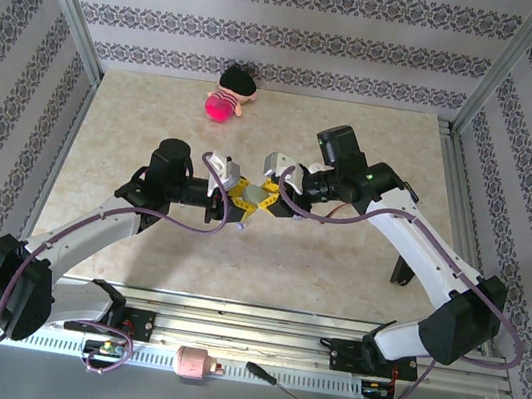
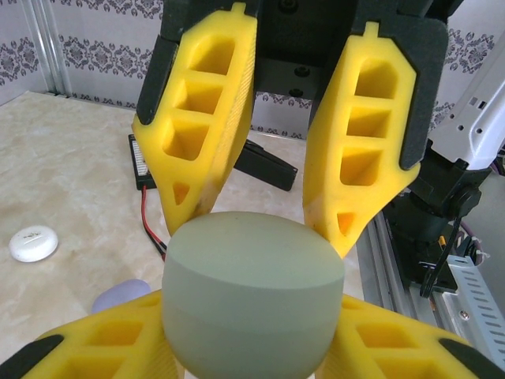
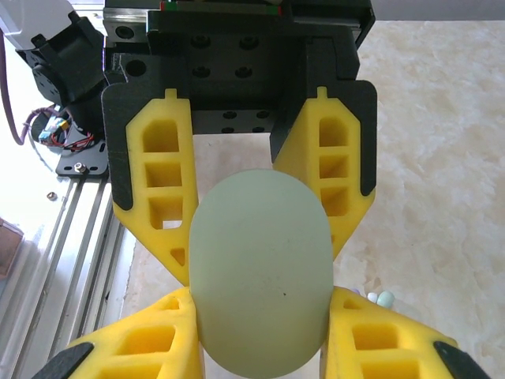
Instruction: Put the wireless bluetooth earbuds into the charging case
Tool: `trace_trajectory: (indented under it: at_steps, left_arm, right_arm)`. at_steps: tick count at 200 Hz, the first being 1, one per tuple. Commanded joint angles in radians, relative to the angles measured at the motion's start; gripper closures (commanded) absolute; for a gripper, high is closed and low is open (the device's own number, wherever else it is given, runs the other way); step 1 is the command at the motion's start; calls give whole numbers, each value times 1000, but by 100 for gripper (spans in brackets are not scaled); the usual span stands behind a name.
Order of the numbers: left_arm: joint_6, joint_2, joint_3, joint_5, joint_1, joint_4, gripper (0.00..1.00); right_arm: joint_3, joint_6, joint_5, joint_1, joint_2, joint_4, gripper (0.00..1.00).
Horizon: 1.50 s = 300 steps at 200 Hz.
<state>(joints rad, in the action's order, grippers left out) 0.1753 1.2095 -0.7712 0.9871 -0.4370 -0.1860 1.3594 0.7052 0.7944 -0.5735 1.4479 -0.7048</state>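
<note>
We have the sage-green case [image 2: 252, 260] caught between both grippers above the middle of the tabletop [image 1: 127, 117]. Its lid looks shut, and we judge the step in hand to be passing it from the right gripper to the left before any bud can go in. The right gripper [image 3: 260, 332] has its jaws narrowed onto one end of the case, touching both flanks. The left gripper [image 2: 252, 339] takes the opposite end, and its jaws sit around the shell, though we cannot tell how firmly, if at all, they press on it. In the overhead view the left arm reaches in from 8 o'clock and the right from 4 o'clock. The earbuds [image 3: 380, 298] lie on the tabletop as a tiny pale cluster, just past the case at about 4 o'clock in the right wrist view and apart from both grippers. To open the case afterwards, we want one pair of jaws wholly below the faint seam that runs around the shell and the other wholly above it, so that the two halves can part. The shell is smooth and rounded, so we think a squeeze off its widest line could squirt it out. A modest, centred grip seems safer. We would part the halves slowly and low over the tabletop, away from the earbuds, then hold the open case level for loading.
</note>
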Motion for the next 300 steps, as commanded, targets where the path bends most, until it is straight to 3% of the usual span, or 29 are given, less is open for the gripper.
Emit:
trace_trajectory:
  at_steps: [1,35,54,77,169,198,300]
  left_arm:
    - [7,-1,-28,24,-11,-2,61]
    - [-14,-5,-14,22,-11,-36,63]
    - [-14,-7,-10,15,-11,-38,46]
    - [-17,-11,-10,15,-11,-37,45]
    - [2,-14,-9,24,-11,-13,68]
    - [-25,-17,5,29,-11,-60,70]
    - [-115,-42,63,8,-10,-179,71]
  right_arm:
    - [14,5,3,-17,-16,-7,73]
    - [11,7,-1,-17,-19,-4,73]
    - [13,10,3,-17,-17,-7,73]
    - [14,9,5,-17,-17,-11,73]
    - [11,4,15,-17,-29,2,72]
    - [7,-8,8,-14,-32,21,56]
    - [0,-91,-37,3,-45,84,38]
